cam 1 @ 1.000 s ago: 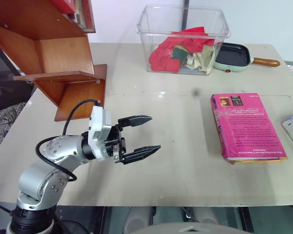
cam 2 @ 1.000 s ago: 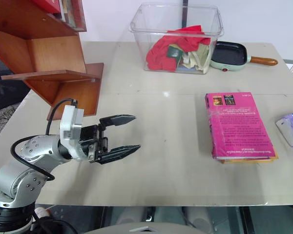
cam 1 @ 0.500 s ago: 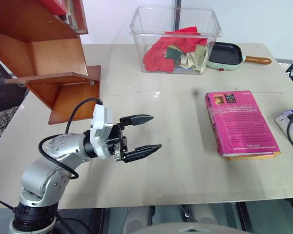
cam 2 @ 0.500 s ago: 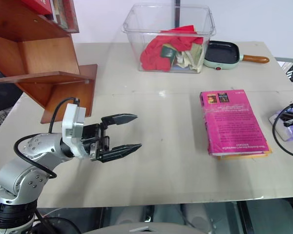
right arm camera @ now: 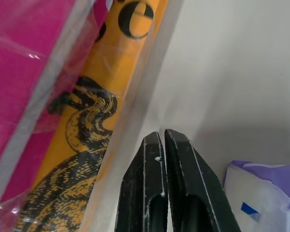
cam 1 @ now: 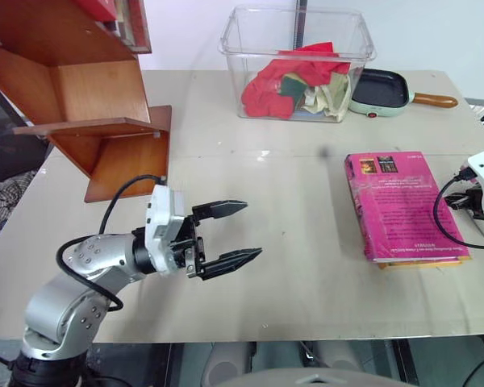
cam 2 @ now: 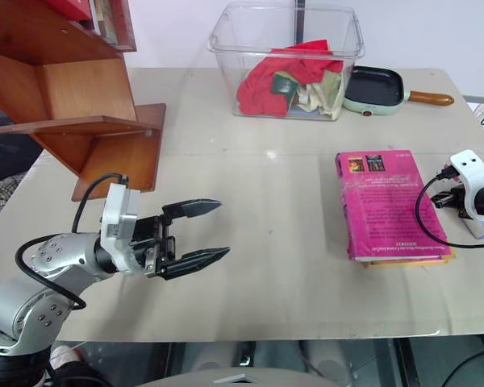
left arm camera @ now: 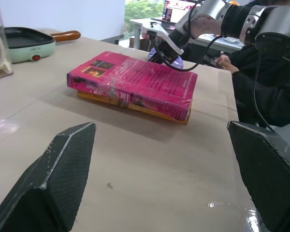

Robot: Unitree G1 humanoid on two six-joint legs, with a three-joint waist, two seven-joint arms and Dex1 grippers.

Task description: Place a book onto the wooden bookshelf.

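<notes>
While the magenta-pink book (cam 1: 405,205) lies flat on the desk (cam 1: 298,201), well right of the wooden bookshelf (cam 1: 81,89), the right gripper (right arm camera: 163,145) sits just beside the book's right edge, fingers pressed together; the left gripper (cam 1: 234,234) hovers left of the book, fingers wide, empty.

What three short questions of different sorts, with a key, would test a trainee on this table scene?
1. True or false: the pink book already stands on the wooden bookshelf.
2. Which end effector is shut? A) left B) right
3. Fill in: the clear bin holds ____.

Key
1. False; it lies flat on the table, on top of a yellow book.
2. B; the right end effector is shut beside the books, empty, while the left end effector is open.
3. Cloths.
</notes>
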